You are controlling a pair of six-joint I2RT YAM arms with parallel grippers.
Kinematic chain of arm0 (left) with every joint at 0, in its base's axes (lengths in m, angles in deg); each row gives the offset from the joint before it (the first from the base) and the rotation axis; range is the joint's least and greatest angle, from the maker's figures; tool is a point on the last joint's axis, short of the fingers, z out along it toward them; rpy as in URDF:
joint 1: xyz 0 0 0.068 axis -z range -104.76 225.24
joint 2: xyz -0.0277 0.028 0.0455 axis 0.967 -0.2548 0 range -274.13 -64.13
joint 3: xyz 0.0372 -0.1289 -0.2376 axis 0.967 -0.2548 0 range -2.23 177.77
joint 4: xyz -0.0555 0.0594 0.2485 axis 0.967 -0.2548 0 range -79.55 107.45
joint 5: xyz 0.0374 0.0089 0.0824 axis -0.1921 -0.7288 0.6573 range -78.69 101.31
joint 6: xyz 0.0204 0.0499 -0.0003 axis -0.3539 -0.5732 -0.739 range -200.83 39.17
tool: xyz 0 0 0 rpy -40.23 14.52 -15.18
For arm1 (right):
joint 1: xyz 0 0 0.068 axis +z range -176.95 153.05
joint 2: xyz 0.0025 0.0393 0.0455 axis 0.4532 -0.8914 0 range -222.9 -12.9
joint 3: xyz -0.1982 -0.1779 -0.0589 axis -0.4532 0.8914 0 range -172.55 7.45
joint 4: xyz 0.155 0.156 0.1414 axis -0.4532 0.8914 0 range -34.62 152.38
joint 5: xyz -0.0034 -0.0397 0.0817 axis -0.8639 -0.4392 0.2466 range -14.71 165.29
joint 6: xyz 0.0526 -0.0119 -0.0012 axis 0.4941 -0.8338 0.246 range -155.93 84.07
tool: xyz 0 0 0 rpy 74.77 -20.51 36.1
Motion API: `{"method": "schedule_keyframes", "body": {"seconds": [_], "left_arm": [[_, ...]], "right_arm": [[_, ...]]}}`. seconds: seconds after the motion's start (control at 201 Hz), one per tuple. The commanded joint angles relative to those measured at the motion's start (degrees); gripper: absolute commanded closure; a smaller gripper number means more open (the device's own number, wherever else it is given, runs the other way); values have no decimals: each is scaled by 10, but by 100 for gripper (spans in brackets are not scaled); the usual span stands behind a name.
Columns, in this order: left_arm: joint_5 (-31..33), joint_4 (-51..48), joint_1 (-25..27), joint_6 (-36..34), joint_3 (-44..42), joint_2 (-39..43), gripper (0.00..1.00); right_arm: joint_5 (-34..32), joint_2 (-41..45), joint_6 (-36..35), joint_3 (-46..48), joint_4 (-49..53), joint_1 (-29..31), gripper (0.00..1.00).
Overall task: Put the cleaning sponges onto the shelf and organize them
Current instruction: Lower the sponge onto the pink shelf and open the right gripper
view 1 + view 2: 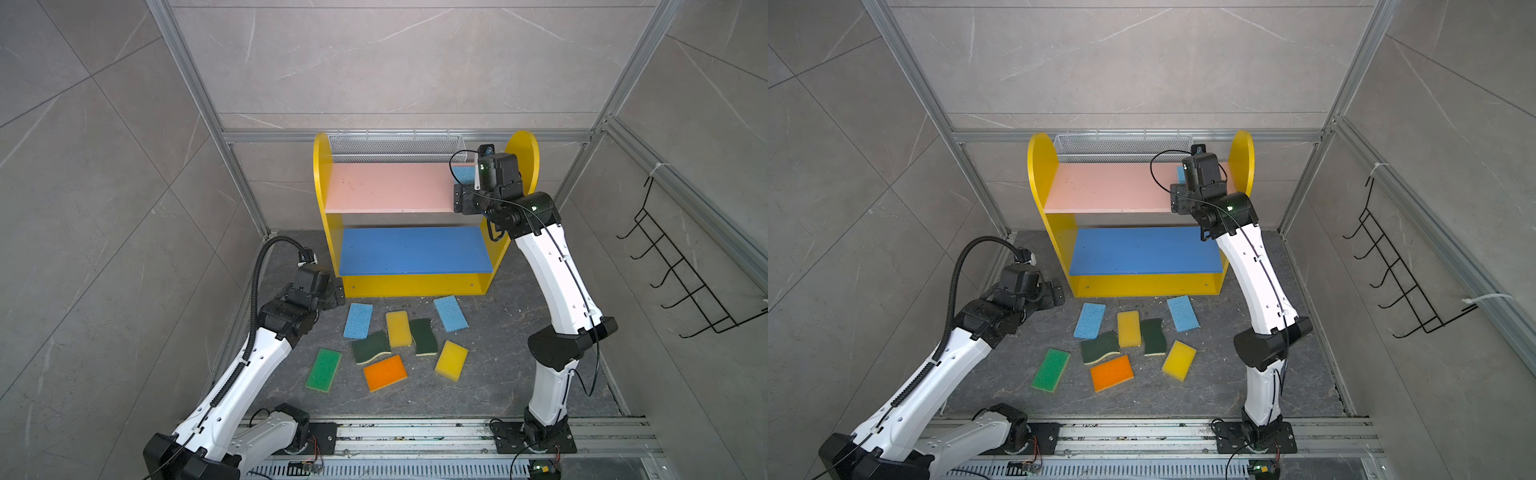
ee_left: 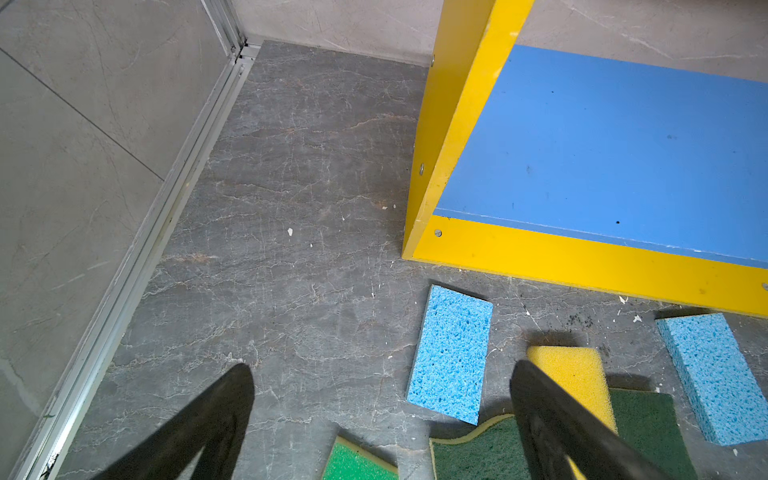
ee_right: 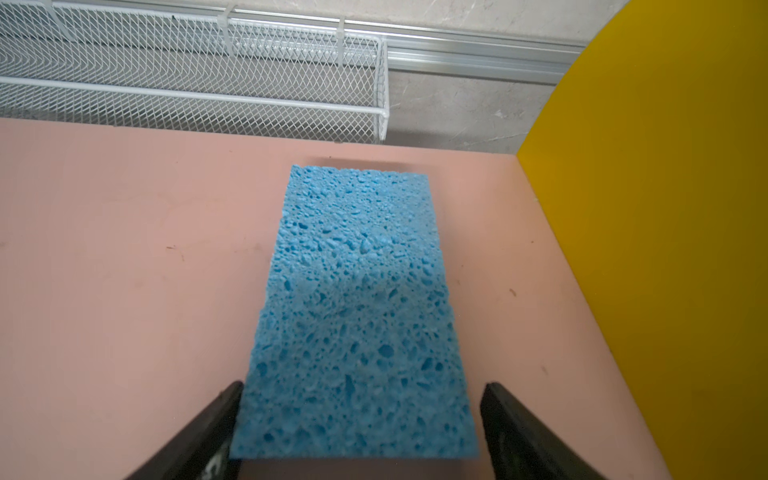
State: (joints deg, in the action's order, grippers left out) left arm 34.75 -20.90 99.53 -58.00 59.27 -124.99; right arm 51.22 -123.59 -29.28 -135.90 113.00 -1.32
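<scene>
One light blue sponge lies flat at the right end of the shelf's pink upper board, next to the yellow side panel. My right gripper stands open around its near end, with a gap at one finger. On the floor before the shelf lie two more light blue sponges, two yellow, two dark green, a bright green and an orange. My left gripper hangs open and empty above the floor, left of them. The blue middle board is bare.
A silver wire-mesh basket hangs on the back wall just behind the pink board. A black wire hook rack is on the right wall. Aluminium frame posts border the grey floor, and a rail runs along the front.
</scene>
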Motion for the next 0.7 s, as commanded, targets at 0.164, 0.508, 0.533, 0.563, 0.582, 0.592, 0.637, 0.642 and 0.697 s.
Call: {"method": "schedule_keyframes", "body": {"seconds": [0.164,0.508,0.533,0.563,0.582,0.592,0.637,0.642,0.697], "left_arm": [[5,-12,2,16,1,11,1],[22,-27,3,25,-13,33,1],[29,-30,2,26,-13,33,0],[33,-34,2,28,-15,31,0],[34,-39,3,29,-13,29,0],[34,-41,3,29,-13,28,0],[51,-51,3,29,-11,23,0],[51,-52,3,29,-11,22,0],[49,-59,3,29,-12,19,0]], "right_arm": [[56,45,16,42,30,0,10],[87,91,29,83,25,1,10],[89,97,31,89,24,1,11],[91,103,32,95,24,2,11],[92,108,34,100,24,3,10],[92,110,34,102,24,3,11],[93,122,37,113,24,5,11],[92,124,37,114,24,5,11],[92,141,41,128,23,8,11]]}}
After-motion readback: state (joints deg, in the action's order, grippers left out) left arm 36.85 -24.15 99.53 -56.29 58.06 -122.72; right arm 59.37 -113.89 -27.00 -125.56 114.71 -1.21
